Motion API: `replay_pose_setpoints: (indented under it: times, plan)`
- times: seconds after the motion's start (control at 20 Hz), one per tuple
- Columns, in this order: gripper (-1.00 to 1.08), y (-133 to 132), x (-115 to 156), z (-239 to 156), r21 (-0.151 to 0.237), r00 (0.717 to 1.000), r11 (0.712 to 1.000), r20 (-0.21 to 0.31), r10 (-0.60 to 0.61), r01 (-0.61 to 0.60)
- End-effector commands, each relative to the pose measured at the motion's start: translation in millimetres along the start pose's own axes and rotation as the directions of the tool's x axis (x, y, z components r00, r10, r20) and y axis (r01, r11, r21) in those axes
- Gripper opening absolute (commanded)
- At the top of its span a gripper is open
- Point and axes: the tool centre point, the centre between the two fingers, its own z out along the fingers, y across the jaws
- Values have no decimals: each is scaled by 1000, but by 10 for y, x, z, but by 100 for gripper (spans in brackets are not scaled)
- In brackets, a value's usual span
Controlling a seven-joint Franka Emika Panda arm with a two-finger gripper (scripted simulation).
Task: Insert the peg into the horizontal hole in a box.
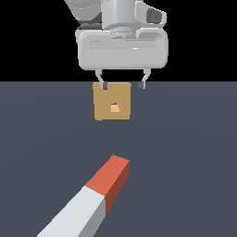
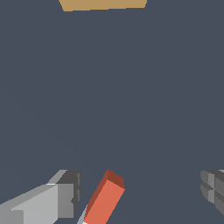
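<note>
In the exterior view we found the gripper (image 1: pixel 121 85) high at the top centre, its jaws spread apart and empty, their tips overlapping the top edge of the box (image 1: pixel 112 102) in the picture. The box stood in the upper middle of the frame, with the hole (image 1: pixel 115 108) facing us. The peg (image 1: pixel 90 199) lay flat on the floor (image 1: pixel 194 152) in the lower left, its red end aimed up toward the box and its pale end running off the bottom edge.

In the wrist view the red end of the peg (image 2: pixel 104 199) showed at the bottom centre, between the two fingers (image 2: pixel 65 192) but touching neither, the jaws released. The box (image 2: pixel 103 4) was a tan strip at the top edge.

We judged the peg stiff, light and smooth-sided. We thought it best taken across its pale length, leaving the red end free for the hole.
</note>
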Motion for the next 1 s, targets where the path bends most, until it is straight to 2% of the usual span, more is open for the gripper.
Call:
replay_pose_setpoints:
  times: [0.0, 0.25, 0.5, 0.75, 0.95]
  plan:
    - [100, 0, 0, 0, 0, 1000, 1000, 0, 0, 0]
    - [100, -19, -172, 85, 2, 999, 999, 1, 39, -39]
    - [100, -115, -673, 334, 6, 988, 988, 4, 153, -153]
    - [100, -377, -1409, 715, 12, 946, 946, 8, 323, -323]
    - [100, -608, -1841, 955, 16, 905, 905, 10, 425, -425]
